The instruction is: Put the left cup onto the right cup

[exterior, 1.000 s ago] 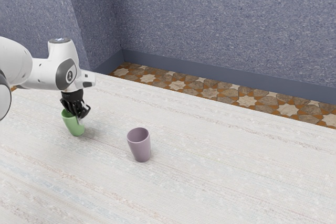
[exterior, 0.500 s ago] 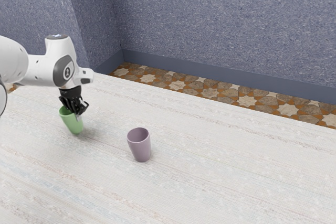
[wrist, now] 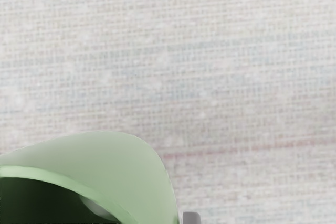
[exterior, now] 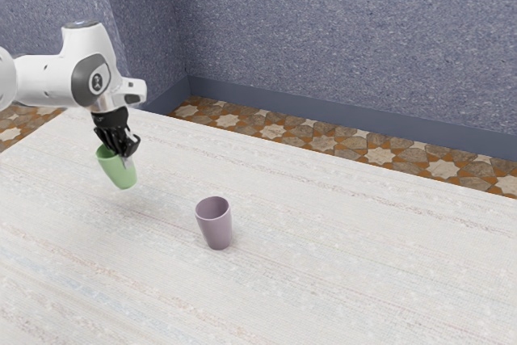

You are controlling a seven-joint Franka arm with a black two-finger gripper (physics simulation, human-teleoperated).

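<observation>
A green cup hangs tilted above the table at the exterior view's left, its rim pinched by my black gripper, which is shut on it. In the wrist view the green cup looms blurred just under my hand, with the pale table surface beyond it. A purple cup stands upright on the table, lower and to the exterior view's right of the green one, well apart from it.
The pale wood-grain table stretches wide to the exterior view's right. Behind it lie a patterned tile floor and blue-grey walls.
My gripper has risen with the green cup, lifting it off the table. The purple cup has not moved.
</observation>
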